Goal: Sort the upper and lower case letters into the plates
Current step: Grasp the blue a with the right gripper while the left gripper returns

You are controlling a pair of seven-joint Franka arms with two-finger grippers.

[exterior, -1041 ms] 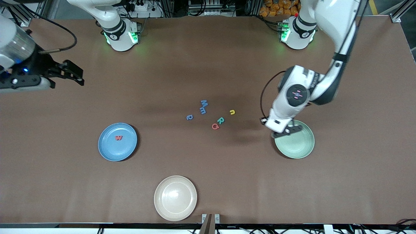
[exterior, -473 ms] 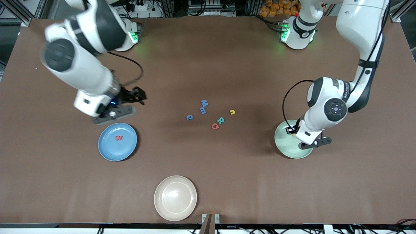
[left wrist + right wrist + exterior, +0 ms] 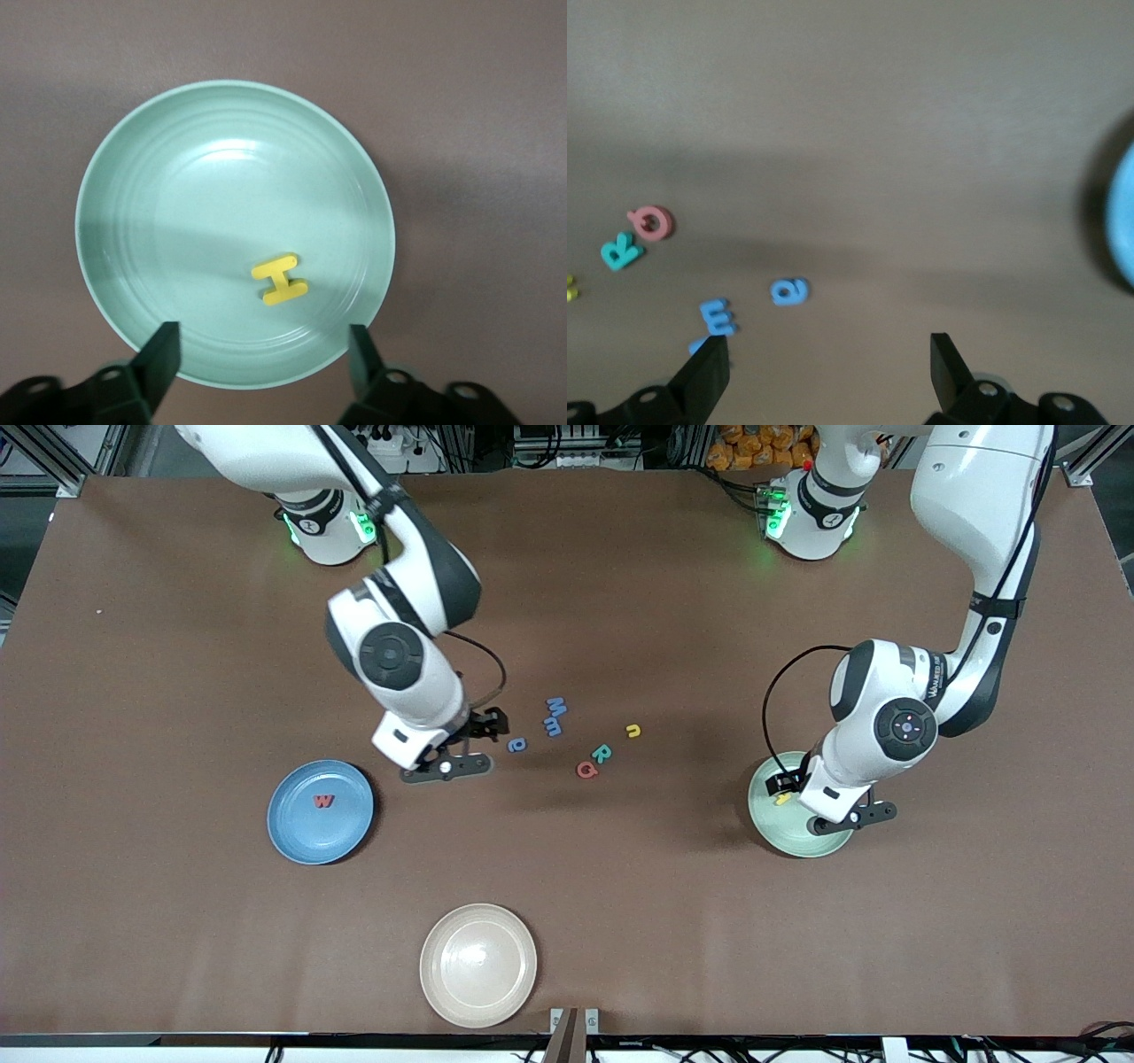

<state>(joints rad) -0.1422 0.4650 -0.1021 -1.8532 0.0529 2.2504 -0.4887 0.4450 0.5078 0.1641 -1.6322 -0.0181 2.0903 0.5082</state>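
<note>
My right hand [image 3: 468,747] hangs open just beside the small blue letter [image 3: 516,745], much nearer than my left hand [image 3: 819,804], open over the green plate [image 3: 764,815].

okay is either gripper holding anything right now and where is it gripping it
Nothing is held. The left gripper is open over the green plate, where a yellow letter lies. The right gripper is open above the table.

A red W [image 3: 324,801] lies in the blue plate [image 3: 297,841], a yellow I [image 3: 280,280] in the pale green plate [image 3: 133,230]. On the table [image 3: 620,921] lie letters M [image 3: 555,707], m [image 3: 553,728], e [image 3: 516,745], R [image 3: 601,754], G [image 3: 586,770], n [image 3: 633,731].
</note>
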